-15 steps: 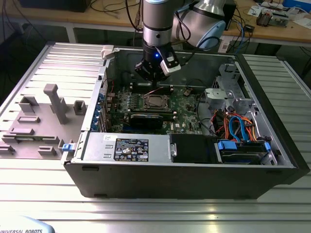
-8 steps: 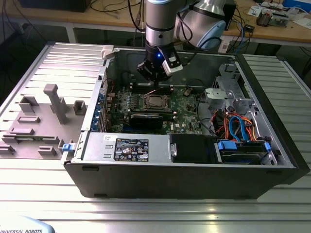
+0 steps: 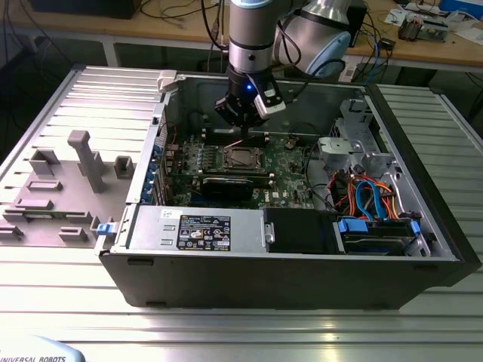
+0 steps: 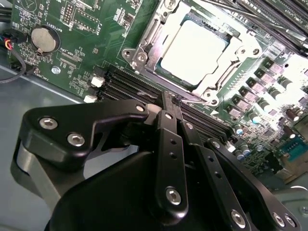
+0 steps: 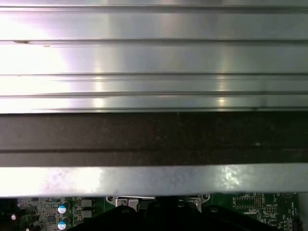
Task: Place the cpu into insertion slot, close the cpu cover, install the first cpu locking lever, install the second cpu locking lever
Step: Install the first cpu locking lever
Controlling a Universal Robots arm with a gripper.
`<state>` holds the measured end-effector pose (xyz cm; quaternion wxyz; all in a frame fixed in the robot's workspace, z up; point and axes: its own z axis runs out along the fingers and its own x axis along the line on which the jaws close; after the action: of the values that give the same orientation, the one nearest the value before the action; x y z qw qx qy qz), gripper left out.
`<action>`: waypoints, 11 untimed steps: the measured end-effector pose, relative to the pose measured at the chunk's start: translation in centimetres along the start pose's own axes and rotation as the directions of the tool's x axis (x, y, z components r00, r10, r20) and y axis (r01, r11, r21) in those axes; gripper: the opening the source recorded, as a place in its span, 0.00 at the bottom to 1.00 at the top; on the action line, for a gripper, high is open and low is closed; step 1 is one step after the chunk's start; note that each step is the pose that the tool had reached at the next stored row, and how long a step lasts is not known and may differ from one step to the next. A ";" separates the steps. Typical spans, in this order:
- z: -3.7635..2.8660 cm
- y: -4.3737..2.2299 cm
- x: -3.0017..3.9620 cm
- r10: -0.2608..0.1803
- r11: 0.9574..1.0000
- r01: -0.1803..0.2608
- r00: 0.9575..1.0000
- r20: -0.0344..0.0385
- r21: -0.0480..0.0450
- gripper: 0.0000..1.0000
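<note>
1. While your tool (image 4: 169,98) hangs inside the open computer case (image 3: 423,188), its fingers (image 4: 166,125) are pressed together with nothing between them, their tips at the edge of the socket assembly at upper centre of the second wrist view.
2. You can see the cpu (image 4: 192,50) lying flat in the insertion slot (image 4: 144,45), its pale metal top facing up; in the exterior view the socket sits at the centre of the green motherboard (image 3: 290,162), directly below the arm.
3. You will notice the cpu cover (image 4: 240,50) appears to lie down around the chip, framing it through its window, which would be why the chip sits so squarely.
4. Clenched fingers make a narrow point, which to my eye suits pushing a thin locking lever rather than gripping; whether either lever is latched I cannot tell.
5. You have the case lying on its side on the ribbed metal surface (image 3: 241,324), so the board faces upward and the arm can reach straight down.
</note>
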<state>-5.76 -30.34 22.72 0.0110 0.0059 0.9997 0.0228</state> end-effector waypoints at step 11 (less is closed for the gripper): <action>0.82 0.00 -0.95 0.000 1.000 0.000 1.000 0.000 0.000 0.11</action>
<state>-4.79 -30.32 21.92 0.0110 0.0059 0.9997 0.0228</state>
